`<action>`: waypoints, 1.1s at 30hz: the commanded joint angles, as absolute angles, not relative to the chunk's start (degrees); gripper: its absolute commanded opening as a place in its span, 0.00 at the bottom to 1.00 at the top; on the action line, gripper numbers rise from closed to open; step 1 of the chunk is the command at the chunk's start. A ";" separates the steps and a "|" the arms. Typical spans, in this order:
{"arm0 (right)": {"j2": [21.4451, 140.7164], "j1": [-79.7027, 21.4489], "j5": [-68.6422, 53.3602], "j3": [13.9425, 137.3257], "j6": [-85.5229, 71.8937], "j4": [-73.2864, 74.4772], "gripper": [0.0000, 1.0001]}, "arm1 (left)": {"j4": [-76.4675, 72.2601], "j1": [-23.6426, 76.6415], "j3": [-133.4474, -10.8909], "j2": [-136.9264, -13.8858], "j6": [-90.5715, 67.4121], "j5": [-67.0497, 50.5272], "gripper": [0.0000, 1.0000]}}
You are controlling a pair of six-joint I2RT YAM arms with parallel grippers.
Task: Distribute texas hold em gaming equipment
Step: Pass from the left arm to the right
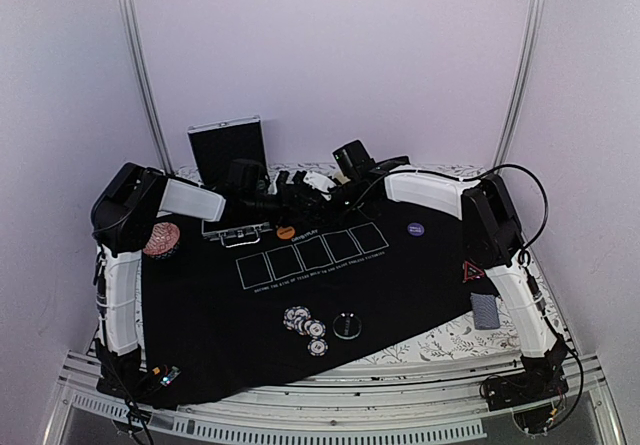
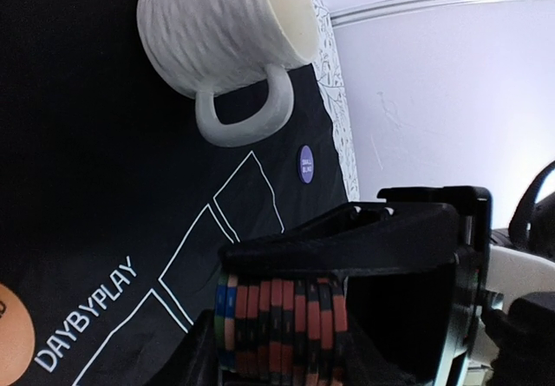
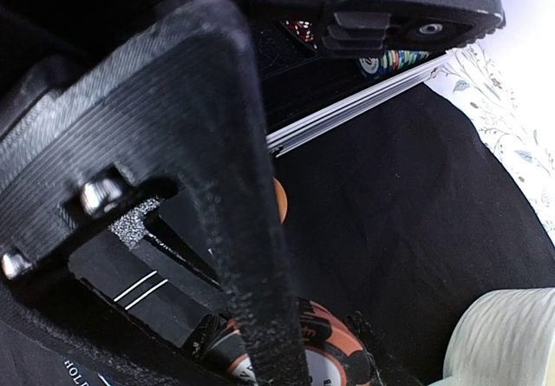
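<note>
Left wrist view: the left tool (image 2: 286, 312) is clenched on a stack of striped chips (image 2: 260, 325), red, black and blue at the rim, held on edge between its black fingers. Just beyond stands a cream mug (image 2: 225, 39), ribbed, its handle turned toward the tool. A purple disc (image 2: 304, 162) lies farther off on the black mat (image 2: 78, 186), near the mat's edge, and part of an orange disc (image 2: 13, 334) shows at the corner beside the mat's white lettering.

From the top camera both arms meet at the back of the bench (image 1: 450, 345), close to the open case (image 1: 225, 150), whose lid stands upright. The right tool (image 1: 303, 190) is crowded against the left one, and I cannot tell whether it is clamped or loose. Its wrist view shows one broad finger (image 3: 208, 143) across the frame, an orange-and-black chip (image 3: 316, 351) below it, and more striped chips in the case.

Toward the near side of the mat lie several loose chips (image 1: 308, 329) and a dark disc (image 1: 347, 325). A red-edged triangle (image 1: 473, 271) sits at the mat's right edge, with grey-blue cards (image 1: 485, 311) just off it on the floral cloth.
</note>
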State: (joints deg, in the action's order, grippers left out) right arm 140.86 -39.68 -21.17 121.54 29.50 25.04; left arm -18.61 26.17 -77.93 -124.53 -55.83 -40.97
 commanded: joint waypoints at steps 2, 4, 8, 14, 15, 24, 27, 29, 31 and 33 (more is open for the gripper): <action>141.72 -39.64 -19.63 122.83 29.49 23.55 0.35 | -21.72 25.86 -77.78 -123.64 -55.73 -41.82 0.00; 142.05 -39.67 -19.17 122.87 29.32 23.18 0.41 | -21.79 25.74 -77.78 -123.69 -55.67 -41.79 0.00; 142.76 -39.64 -18.06 122.92 29.00 22.29 0.47 | -21.77 25.58 -77.87 -123.88 -55.72 -41.83 0.00; 142.65 -39.65 -19.06 122.96 28.49 22.14 0.37 | -21.74 25.47 -77.87 -123.71 -55.39 -41.92 0.00; 142.57 -39.64 -19.09 122.96 28.44 22.07 0.34 | -21.67 25.50 -77.87 -123.75 -55.33 -41.92 0.00; 144.68 -39.66 -14.41 123.04 25.79 19.37 0.13 | -14.02 24.74 -80.24 -126.60 -49.95 -35.09 0.00; 146.54 -39.71 -11.73 123.53 24.35 18.51 0.13 | -8.07 24.96 -84.11 -129.05 -46.22 -32.45 0.01; 147.91 -39.74 -10.63 124.50 23.94 18.75 0.13 | -6.64 24.88 -85.40 -130.20 -45.12 -31.31 0.03; 149.11 -39.73 -9.54 125.20 23.62 19.10 0.12 | -5.66 24.90 -86.43 -131.10 -44.57 -30.16 0.05; 149.83 -39.73 -8.61 125.32 23.33 19.10 0.11 | -4.19 24.96 -87.87 -131.87 -43.53 -29.25 0.08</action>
State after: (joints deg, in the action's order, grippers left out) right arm 147.20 -39.77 -16.05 123.44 26.30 18.76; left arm -9.80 25.10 -84.71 -130.34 -47.24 -36.12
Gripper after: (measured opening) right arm 0.419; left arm 0.365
